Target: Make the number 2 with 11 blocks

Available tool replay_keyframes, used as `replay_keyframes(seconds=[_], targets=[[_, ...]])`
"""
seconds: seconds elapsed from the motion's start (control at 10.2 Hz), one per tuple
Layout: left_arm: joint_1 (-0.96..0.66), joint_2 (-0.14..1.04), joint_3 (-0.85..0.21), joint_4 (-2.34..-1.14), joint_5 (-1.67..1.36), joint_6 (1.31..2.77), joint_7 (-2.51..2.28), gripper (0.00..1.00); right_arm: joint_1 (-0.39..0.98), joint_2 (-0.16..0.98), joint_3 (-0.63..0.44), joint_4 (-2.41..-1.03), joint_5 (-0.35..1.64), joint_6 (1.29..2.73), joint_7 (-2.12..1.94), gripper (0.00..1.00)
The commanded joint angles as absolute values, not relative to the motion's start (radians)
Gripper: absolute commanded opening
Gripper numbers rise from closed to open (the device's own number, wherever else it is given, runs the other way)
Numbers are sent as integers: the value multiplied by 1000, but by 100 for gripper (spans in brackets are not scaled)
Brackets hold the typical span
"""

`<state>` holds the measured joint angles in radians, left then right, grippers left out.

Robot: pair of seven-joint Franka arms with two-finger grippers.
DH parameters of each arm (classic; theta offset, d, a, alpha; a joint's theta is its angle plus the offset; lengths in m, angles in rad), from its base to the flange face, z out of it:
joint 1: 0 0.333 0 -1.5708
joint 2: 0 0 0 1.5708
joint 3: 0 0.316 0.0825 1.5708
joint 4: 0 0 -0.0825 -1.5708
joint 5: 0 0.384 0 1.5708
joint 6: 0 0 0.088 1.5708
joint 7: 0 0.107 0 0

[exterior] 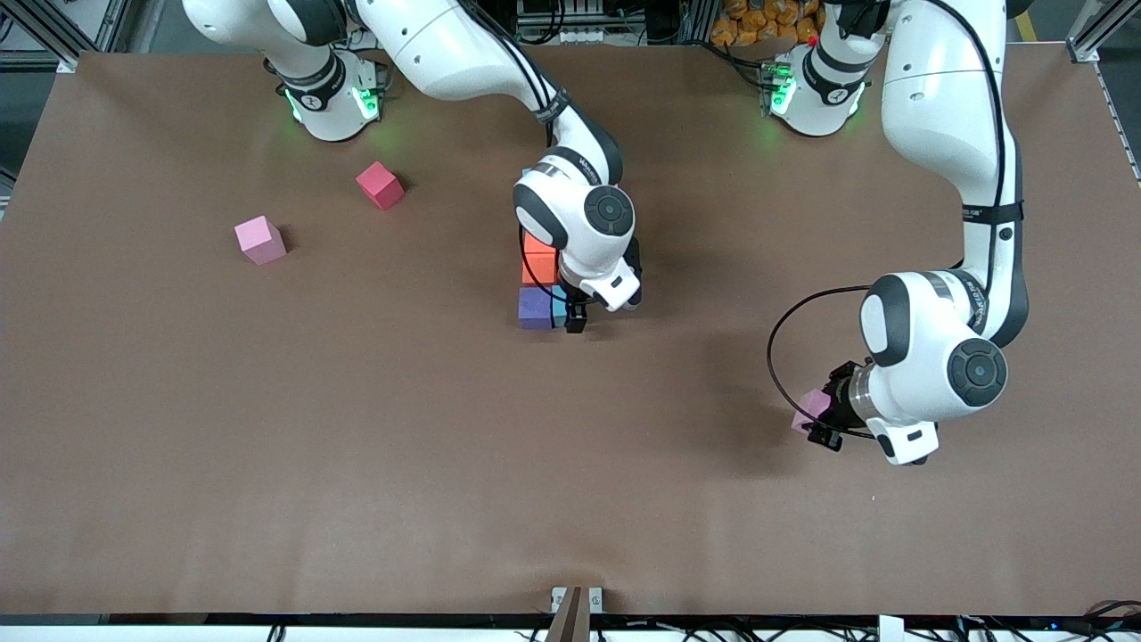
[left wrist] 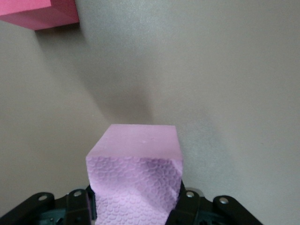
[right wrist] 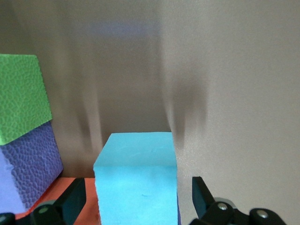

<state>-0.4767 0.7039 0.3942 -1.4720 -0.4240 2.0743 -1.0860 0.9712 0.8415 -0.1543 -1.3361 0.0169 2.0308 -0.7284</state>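
My right gripper stands open over the cluster of blocks at the table's middle. Its fingers flank a cyan block with a gap on each side. The cyan block touches a purple block, and an orange block lies just farther from the front camera. In the right wrist view a green block sits against the purple block. My left gripper is shut on a pink block, held above the table toward the left arm's end.
A second pink block and a red cube lie loose toward the right arm's end of the table. The left wrist view shows a red cube on the brown table surface.
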Motion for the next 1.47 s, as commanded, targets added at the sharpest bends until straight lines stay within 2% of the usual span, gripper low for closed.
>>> replay_keyframes(seconds=[0.0, 0.39, 0.59, 0.78, 1.37], targets=[[-520, 698, 400, -1462, -419, 2059, -1152, 0, 971, 802, -153, -1341, 31, 1985, -719, 100], [-574, 667, 397, -1468, -414, 2053, -1204, 0, 968, 740, -182, -1336, 41, 1961, -713, 100], [-589, 647, 391, -1466, -414, 2019, -1213, 0, 969, 719, -305, -1332, 156, 1933, -718, 100], [-629, 644, 391, -1465, -420, 2019, -1250, 0, 956, 683, -395, -1333, 190, 1919, -712, 100], [-751, 643, 391, -1470, -423, 2019, -1438, 0, 639, 606, -371, -1348, 181, 1908, -390, 100]])
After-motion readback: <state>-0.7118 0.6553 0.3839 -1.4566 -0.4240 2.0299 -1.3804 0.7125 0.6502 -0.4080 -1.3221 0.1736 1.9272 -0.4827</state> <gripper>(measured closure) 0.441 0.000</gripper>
